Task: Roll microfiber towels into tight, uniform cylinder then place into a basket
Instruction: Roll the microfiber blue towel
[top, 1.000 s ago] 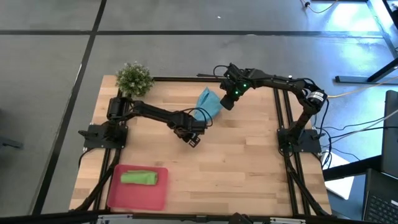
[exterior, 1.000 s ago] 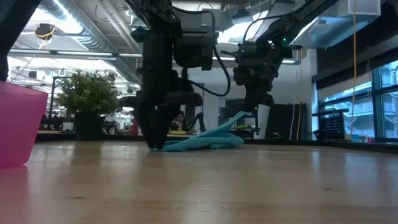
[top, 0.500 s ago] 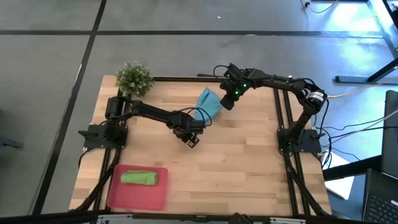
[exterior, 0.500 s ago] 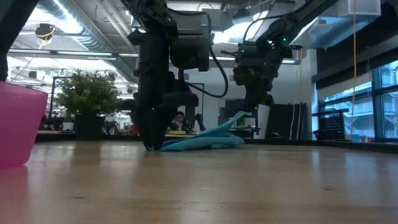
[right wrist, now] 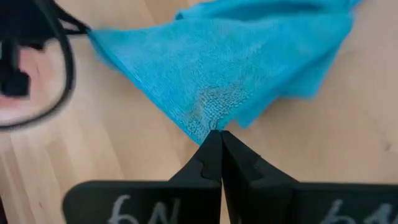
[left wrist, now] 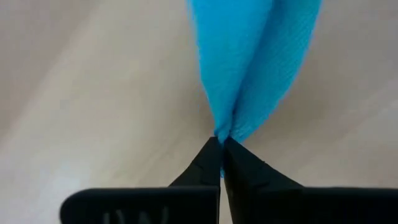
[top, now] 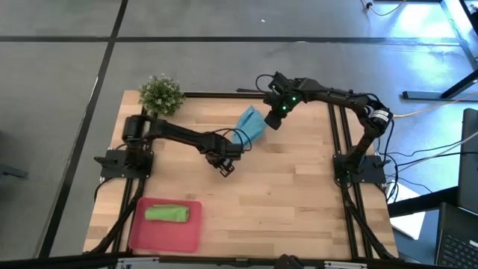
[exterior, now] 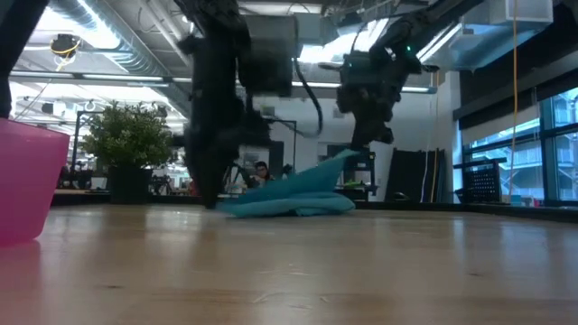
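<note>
Both arms are working the blue towel (top: 252, 123) near the far middle of the table (top: 299, 194). The left gripper (left wrist: 221, 142) is pinching one corner of it with its fingers fully closed, down by the wood. The right gripper (right wrist: 214, 134) is clamping the opposite corner the same way, tips tight together on the fabric, holding that end up a bit while the rest is draping on the table. The green towel (top: 166, 214) is lying rolled in the red basket (top: 190, 237) at the near left corner. A small plant (top: 160, 94) is sitting at the far left.
</note>
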Robot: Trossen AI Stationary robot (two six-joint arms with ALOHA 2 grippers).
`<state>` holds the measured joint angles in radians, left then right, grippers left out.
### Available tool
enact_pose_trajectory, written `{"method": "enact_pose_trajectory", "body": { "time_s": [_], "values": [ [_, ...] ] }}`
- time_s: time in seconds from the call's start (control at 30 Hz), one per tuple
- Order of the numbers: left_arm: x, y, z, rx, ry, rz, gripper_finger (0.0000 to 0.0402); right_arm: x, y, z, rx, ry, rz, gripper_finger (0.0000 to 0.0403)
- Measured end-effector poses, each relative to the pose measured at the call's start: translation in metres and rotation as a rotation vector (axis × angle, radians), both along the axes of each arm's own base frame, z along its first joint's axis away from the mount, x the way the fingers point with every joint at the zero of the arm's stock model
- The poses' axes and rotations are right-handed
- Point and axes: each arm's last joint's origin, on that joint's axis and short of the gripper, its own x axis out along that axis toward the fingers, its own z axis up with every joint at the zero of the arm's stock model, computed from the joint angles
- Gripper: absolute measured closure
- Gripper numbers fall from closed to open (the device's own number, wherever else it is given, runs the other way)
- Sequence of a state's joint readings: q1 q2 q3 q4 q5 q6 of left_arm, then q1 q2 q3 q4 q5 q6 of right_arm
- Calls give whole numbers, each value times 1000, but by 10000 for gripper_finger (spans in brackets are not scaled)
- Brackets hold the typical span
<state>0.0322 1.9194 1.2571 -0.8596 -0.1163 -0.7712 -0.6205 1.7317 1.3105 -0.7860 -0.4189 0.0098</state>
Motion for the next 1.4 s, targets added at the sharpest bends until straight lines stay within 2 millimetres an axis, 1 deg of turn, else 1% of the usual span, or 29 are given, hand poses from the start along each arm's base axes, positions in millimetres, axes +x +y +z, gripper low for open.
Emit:
{"method": "enact_pose_trajectory", "body": {
  "time_s": [0.03, 0.1, 0.23, 0.3, 0.5, 0.57, 0.7, 0.8, 0.93, 1.03, 1.13, 1.27, 1.4],
  "values": [
    [-4, 0, 8, 14, 0, 1, 401, 1, -1, 5, -11, -1, 9, 402],
    [-8, 2, 28, 31, -52, 6, 401, 3, -3, 18, -48, -4, 21, 402],
    [-24, 5, 58, 83, -84, 21, 401, 7, -7, 46, -119, -22, 36, 402],
    [-32, 7, 78, 118, -127, 39, 401, 9, -9, 61, -168, -41, 47, 402],
    [-58, 17, 135, 245, -162, 81, 401, 10, -13, 108, -316, -79, 56, 402],
    [-65, 21, 156, 308, -175, 88, 401, 9, -12, 123, -343, -96, 69, 402],
    [-71, 31, 195, 404, -213, 62, 401, 6, -11, 152, -420, -141, 65, 402],
    [-76, 39, 226, 480, -250, 37, 401, 0, -9, 178, -506, -142, 32, 402],
    [-83, 53, 260, 559, -299, 15, 401, -10, -6, 208, -606, -146, -19, 402],
    [-91, 63, 279, 617, -308, -5, 401, -17, -3, 225, -670, -150, -46, 402],
    [-98, 72, 293, 680, -301, -4, 402, -23, 0, 237, -689, -170, -58, 402],
    [-104, 80, 303, 716, -294, -13, 401, -27, 2, 243, -693, -178, -66, 402],
    [-108, 83, 310, 756, -282, -26, 401, -29, 0, 244, -704, -155, -111, 402]
  ]
}}
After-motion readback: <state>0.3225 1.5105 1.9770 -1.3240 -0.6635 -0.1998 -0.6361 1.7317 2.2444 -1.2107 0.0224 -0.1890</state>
